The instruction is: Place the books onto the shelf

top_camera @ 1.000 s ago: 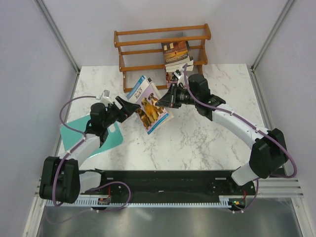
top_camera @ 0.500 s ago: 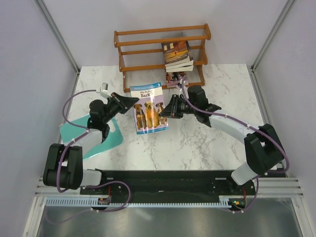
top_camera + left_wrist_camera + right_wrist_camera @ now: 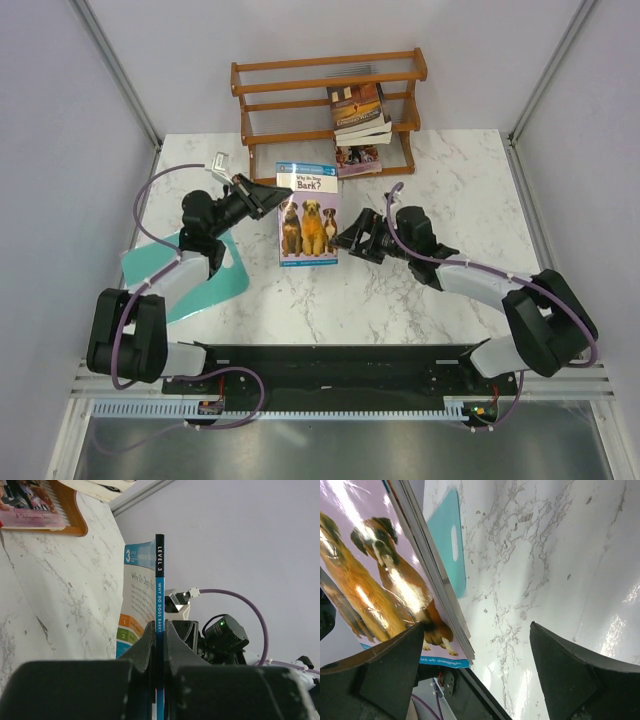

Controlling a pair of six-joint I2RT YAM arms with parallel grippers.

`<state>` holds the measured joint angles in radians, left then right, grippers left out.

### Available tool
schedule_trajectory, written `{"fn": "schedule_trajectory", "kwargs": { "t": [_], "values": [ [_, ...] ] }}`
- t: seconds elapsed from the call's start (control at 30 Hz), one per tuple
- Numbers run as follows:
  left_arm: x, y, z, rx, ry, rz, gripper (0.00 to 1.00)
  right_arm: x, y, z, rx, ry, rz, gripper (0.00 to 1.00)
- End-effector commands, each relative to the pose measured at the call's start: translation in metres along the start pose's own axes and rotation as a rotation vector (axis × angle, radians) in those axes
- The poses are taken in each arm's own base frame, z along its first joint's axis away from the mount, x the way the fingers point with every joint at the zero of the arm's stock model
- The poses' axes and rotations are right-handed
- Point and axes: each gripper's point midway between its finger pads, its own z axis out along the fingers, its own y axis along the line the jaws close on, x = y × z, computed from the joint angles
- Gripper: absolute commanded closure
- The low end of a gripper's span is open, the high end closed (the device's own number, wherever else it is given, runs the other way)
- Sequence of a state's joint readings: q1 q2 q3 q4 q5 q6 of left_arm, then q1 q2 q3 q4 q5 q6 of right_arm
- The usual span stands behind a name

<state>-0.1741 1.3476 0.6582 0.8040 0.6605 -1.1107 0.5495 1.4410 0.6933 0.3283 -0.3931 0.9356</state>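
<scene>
Letting go, the right gripper [image 3: 352, 238] has drawn back from the dog book [image 3: 307, 215], fingers spread wide and empty. The left gripper [image 3: 271, 194] is clamped on its edge, apparently holding it clear of the table [image 3: 430, 290], in front of the shelf [image 3: 325, 70]; shelving is still to do.

- We see a teal cutting board [image 3: 228, 283] lying flat on the left of the table, its handle slot showing in the right wrist view.
- A white marble table [image 3: 420, 310], veined grey, lies beneath it.
- Pale grey walls [image 3: 60, 140] close three sides, with metal posts [image 3: 112, 58] at the back corners.
</scene>
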Motion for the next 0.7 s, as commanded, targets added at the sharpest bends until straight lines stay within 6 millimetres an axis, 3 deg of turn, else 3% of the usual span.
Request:
{"fn": "schedule_trajectory", "kwargs": {
  "t": [0.0,0.13,0.4,0.67],
  "values": [
    [-0.021,-0.035,0.011,0.120,-0.024,0.015,0.98,-0.026,0.031,-0.015,-0.142,-0.158,0.019,0.07],
    [-0.024,-0.037,0.018,0.157,-0.016,-0.004,0.98,-0.035,0.048,-0.028,-0.214,-0.214,0.004,0.03],
    [-0.028,-0.030,0.028,0.204,-0.026,-0.040,0.98,-0.033,0.066,-0.029,-0.339,-0.200,0.052,0.03],
    [-0.037,-0.036,0.037,0.251,-0.022,-0.068,0.98,-0.023,0.044,-0.025,-0.259,-0.185,0.058,0.03]
  ]
}}
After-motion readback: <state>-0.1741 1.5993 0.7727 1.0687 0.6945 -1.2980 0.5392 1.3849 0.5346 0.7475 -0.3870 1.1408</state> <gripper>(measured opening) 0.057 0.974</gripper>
